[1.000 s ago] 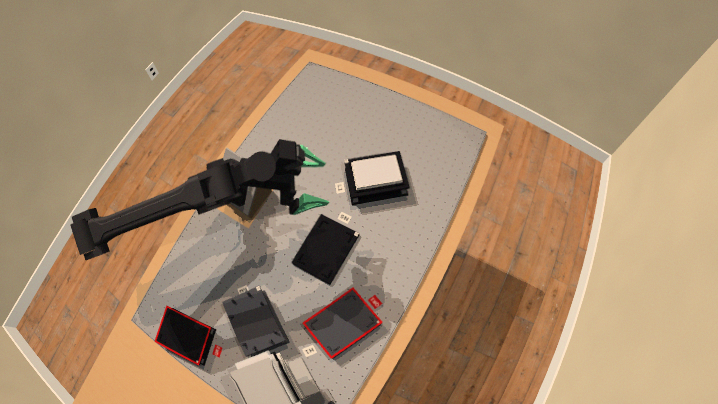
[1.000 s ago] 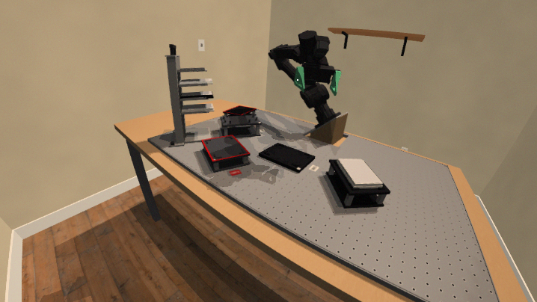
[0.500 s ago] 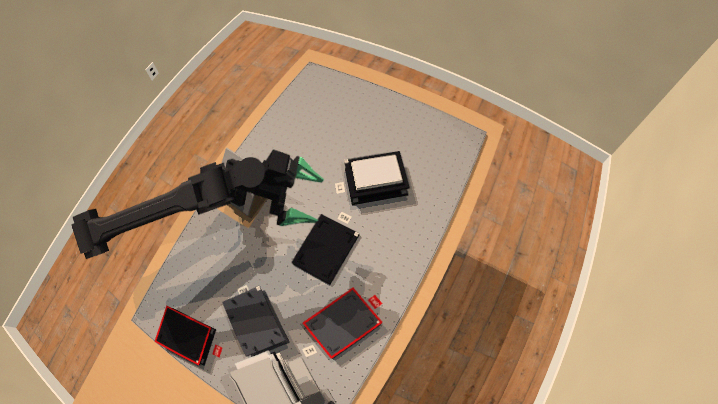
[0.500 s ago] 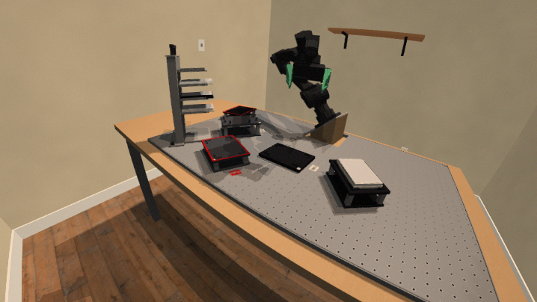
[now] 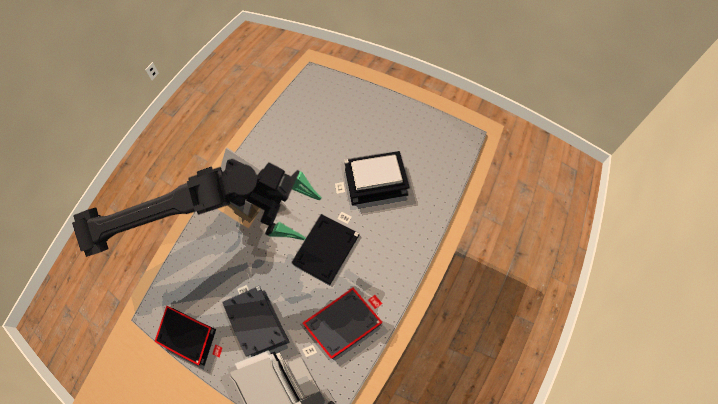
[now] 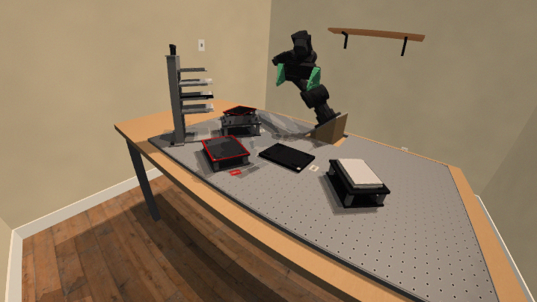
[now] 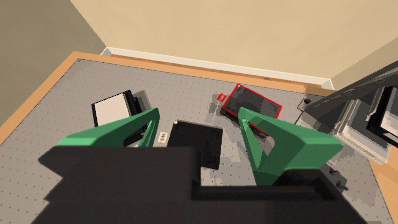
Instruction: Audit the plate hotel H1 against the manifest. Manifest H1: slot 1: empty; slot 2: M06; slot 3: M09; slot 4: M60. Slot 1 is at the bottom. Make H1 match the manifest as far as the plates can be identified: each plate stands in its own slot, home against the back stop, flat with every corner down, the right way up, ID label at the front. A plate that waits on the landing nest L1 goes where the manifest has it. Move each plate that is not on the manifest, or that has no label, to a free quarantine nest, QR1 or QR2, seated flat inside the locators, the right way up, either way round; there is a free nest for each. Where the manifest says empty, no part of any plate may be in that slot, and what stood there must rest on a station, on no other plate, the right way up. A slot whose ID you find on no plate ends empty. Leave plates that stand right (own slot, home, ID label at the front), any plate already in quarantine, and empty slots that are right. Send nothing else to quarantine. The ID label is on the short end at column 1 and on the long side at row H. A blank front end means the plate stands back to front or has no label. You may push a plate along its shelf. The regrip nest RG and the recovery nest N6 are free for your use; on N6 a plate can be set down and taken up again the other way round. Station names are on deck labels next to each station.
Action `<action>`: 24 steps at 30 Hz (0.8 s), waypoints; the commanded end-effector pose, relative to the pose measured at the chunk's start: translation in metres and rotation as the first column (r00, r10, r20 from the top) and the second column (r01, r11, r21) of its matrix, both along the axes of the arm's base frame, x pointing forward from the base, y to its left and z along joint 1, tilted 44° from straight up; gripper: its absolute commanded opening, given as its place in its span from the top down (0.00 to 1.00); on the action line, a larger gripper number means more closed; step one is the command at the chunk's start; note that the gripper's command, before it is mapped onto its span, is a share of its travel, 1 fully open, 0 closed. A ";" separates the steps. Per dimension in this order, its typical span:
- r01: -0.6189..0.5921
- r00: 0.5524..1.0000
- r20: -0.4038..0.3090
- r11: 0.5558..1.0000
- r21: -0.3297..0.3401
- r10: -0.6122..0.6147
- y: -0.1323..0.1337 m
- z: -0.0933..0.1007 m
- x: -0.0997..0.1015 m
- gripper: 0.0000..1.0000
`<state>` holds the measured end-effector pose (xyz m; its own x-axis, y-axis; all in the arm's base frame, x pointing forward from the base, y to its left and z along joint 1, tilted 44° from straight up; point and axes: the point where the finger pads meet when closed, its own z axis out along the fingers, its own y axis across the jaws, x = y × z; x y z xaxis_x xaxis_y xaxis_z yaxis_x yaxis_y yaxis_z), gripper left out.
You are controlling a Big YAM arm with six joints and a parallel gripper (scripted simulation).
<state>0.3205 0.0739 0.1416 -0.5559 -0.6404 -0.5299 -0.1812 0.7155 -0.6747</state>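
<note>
You're barely started: the green-fingered black gripper [image 6: 298,78] hangs high, fingers wide apart, holding nothing. The white-topped plate [image 5: 377,170] waits on its black landing nest [image 5: 380,193]; the grey shelved plate hotel [image 6: 174,97] looks untouched, both red-rimmed quarantine nests [image 5: 342,322] unfilled.
</note>
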 end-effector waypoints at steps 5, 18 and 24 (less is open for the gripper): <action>0.096 0.989 0.113 0.995 0.040 -0.100 -0.017 0.024 0.008 0.00; 0.200 0.953 0.225 0.979 0.043 -0.204 -0.005 0.022 0.009 0.00; 0.267 0.912 0.303 0.961 0.076 -0.277 0.000 0.033 0.015 0.00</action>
<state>0.3241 0.0559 0.1580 -0.5619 -0.5159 -0.6466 0.1847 0.6837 -0.7060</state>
